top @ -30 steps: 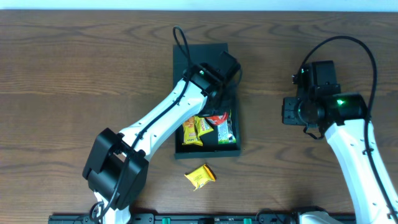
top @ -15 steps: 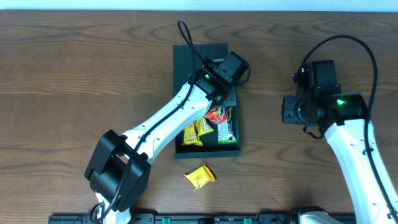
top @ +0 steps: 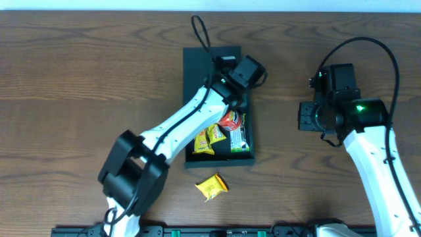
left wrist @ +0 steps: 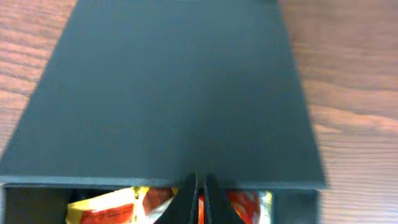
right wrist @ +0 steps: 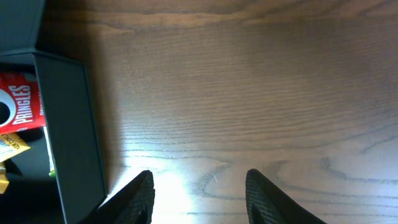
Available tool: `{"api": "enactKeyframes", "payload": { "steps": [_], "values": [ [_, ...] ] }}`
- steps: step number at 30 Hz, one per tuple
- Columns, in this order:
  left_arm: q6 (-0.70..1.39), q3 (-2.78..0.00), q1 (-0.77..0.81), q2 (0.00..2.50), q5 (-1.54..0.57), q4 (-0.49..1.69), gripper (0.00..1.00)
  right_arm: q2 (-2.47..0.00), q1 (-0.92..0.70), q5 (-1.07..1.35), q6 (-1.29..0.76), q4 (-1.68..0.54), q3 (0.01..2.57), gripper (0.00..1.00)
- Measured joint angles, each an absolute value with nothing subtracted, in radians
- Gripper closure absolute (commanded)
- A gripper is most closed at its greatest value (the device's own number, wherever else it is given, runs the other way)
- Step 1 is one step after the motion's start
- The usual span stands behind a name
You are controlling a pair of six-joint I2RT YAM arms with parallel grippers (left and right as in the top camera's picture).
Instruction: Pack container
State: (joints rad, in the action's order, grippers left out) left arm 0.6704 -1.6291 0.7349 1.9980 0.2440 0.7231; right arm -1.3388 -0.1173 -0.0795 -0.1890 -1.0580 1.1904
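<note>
The container [top: 218, 160] is a dark teal box at the table's middle, its flap lid [top: 199, 60] lying open toward the far side. Inside lie yellow snack packets [top: 204, 139], a red Pringles can [top: 230, 121] and a green-edged packet [top: 242, 139]. My left gripper [top: 231, 100] is shut, its tips [left wrist: 200, 198] at the box's back edge where the lid [left wrist: 174, 93] joins, above the snacks. My right gripper [right wrist: 199, 193] is open and empty over bare table, right of the container's wall [right wrist: 69, 124]; it also shows in the overhead view [top: 303, 117].
One yellow snack packet [top: 212, 186] lies on the wooden table just in front of the container. The red can [right wrist: 17, 99] shows at the left edge of the right wrist view. The table's far edge runs along the top.
My left arm has reached farther back and to the right over the container, its wrist now above the lid end. The right arm and the loose yellow packet have not moved.
</note>
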Motion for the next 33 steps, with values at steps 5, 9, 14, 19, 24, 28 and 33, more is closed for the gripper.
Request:
{"api": "enactKeyframes", "payload": {
  "steps": [5,9,14,19,24,28,33],
  "values": [
    [0.646,-1.629,0.735,2.024,0.241,0.730,0.94,-1.339,-0.117,-0.080,-0.189,-1.058,1.190,0.46],
    [0.631,-1.629,0.735,2.024,0.236,0.822,0.94,-1.339,-0.117,-0.080,-0.189,-1.058,1.190,0.44],
    [0.626,-1.629,0.735,2.020,0.224,0.921,0.94,-1.339,-0.117,-0.080,-0.189,-1.056,1.190,0.41],
    [0.620,-1.629,0.735,1.979,0.148,1.001,0.94,-1.339,-0.117,-0.080,-0.189,-1.051,1.190,0.39],
    [0.633,-1.629,0.740,1.943,0.045,1.158,0.94,-1.339,-0.117,-0.080,-0.189,-1.050,1.190,0.37],
    [0.642,-1.627,0.775,1.943,0.009,1.172,0.94,-1.339,-0.117,-0.080,-0.189,-1.047,1.190,0.35],
    [0.654,-1.623,0.803,1.943,-0.056,1.147,0.94,-1.339,-0.117,-0.080,-0.189,-1.046,1.190,0.34]
  ]
}}
